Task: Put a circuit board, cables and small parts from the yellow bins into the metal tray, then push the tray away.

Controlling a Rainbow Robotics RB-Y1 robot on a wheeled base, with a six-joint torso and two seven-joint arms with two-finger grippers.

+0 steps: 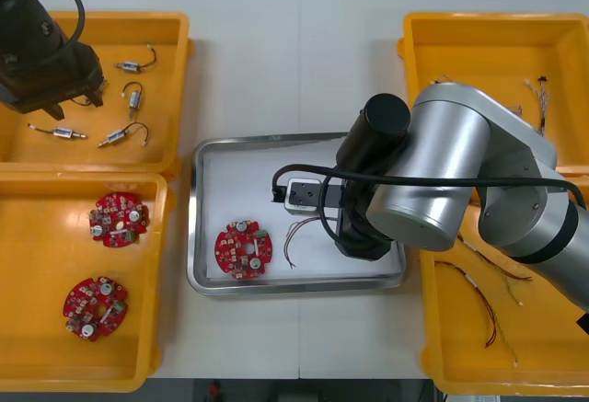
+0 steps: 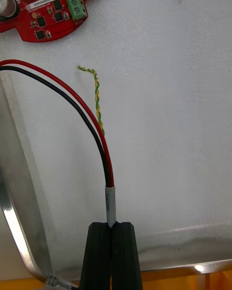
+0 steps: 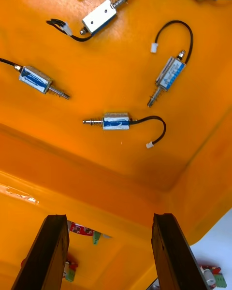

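While clamped on the plastic sleeve of a red and black cable (image 2: 110,200), right end effector (image 2: 112,224) low over metal tray (image 1: 230,181) at frame centre, red circuit board (image 1: 243,249) in tray's lower left, left end effector (image 3: 110,217) spread wide above small metal parts (image 3: 116,121), upper-left yellow bin (image 1: 101,29).

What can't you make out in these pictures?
Front view: the right arm covers the right part of the metal tray; what lies under it is hidden.
Front view: the left arm covers a corner of the far left yellow bin.
Right wrist view: the circuit board is cut by the edge, and the red and black cable in the shut right pincer runs off the side, its far end unseen.
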